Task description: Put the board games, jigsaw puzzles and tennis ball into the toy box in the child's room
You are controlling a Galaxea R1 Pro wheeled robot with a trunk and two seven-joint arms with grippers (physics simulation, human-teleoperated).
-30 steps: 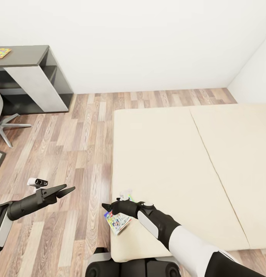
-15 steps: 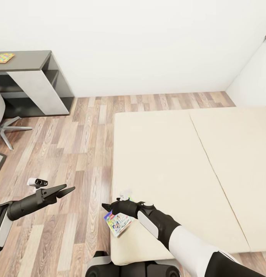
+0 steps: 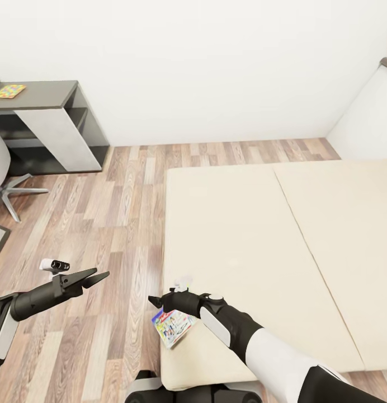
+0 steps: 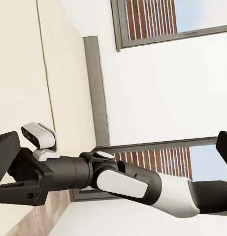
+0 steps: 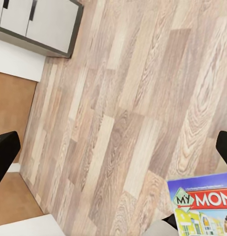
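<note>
- The right tool (image 3: 157, 303), low in the head view just left of centre, is open and empty above a board game (image 3: 173, 327), a flat colourful box that lies below it, on the near left corner of the bed (image 3: 255, 235)
- In the right wrist view the same box shows its printed lid at the lower right of the frame, with "MY" in a green diamond and "MON" on a red banner (the rest of the lettering runs off the frame)
- The left tool (image 3: 96, 276) sits at the lower left of the head view above the wood-plank floor (image 3: 104, 224), its two dark fingers spread in a moderate gap with nothing between them
- The bed's beige mattress takes up the right half of the head view, with a seam running down its surface
- At the upper left of the head view stands a dark grey cabinet (image 3: 53, 126) with a pale panel; a jigsaw puzzle (image 3: 10, 90), a small multicoloured square, lies flat on its top
- Part of a grey chair (image 3: 3, 173) with a star base stands at the left edge, just in front of the cabinet
- The left wrist view shows the right arm (image 4: 118, 179) crossing in front of the mattress, white walls and two windows (image 4: 147, 19) with brick behind them
</note>
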